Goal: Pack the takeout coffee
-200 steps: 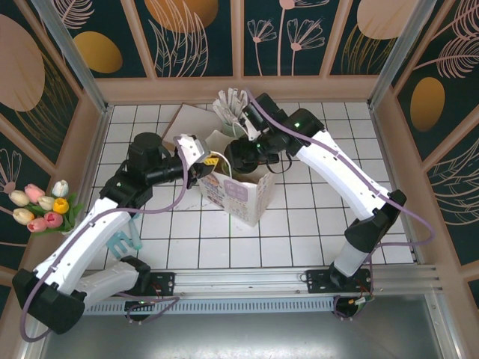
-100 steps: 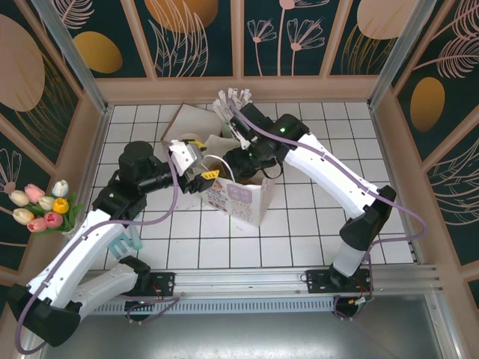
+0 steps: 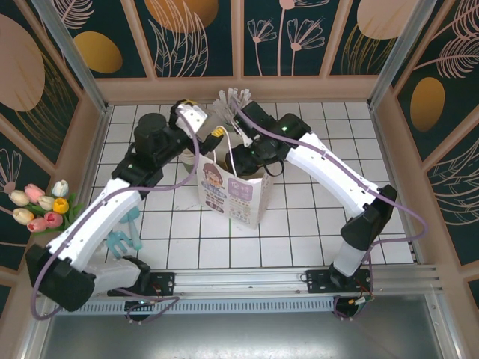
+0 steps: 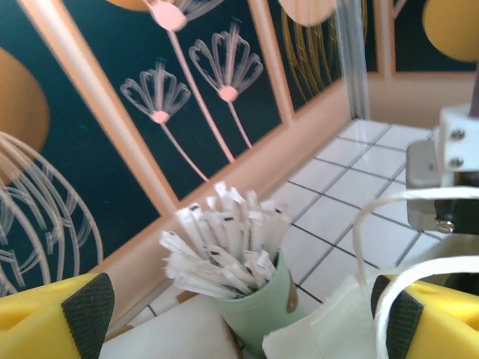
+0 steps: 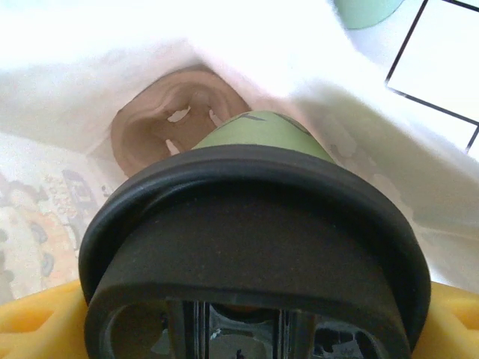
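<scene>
The takeout coffee point(image 5: 258, 138), a green cup with a black lid point(image 5: 254, 239), hangs inside the white paper bag point(image 5: 112, 67), and my right gripper point(image 3: 253, 155) is shut on it. Below the cup, a brown cup holder point(image 5: 161, 123) lies on the bag's floor. The bag point(image 3: 232, 196) stands upright mid-table with a cartoon print on its front. My left gripper point(image 3: 213, 134) is open just behind the bag's far left corner, holding nothing. Its black pads point(image 4: 86, 310) stand wide apart, and the bag's white handle loops point(image 4: 374, 239) hang by the right one.
A pale green cup of paper-wrapped sticks point(image 3: 228, 105) point(image 4: 258, 303) stands just behind the bag near the back wall. A tan board point(image 3: 174, 123) lies under the left arm. Tulips point(image 3: 41, 206) sit at the left wall, with a teal object point(image 3: 123, 241) at the near left.
My left gripper opened, let go of the bag's handle and drew back toward the far wall. The bag now stands straighter. My right gripper stays over the bag with the coffee.
</scene>
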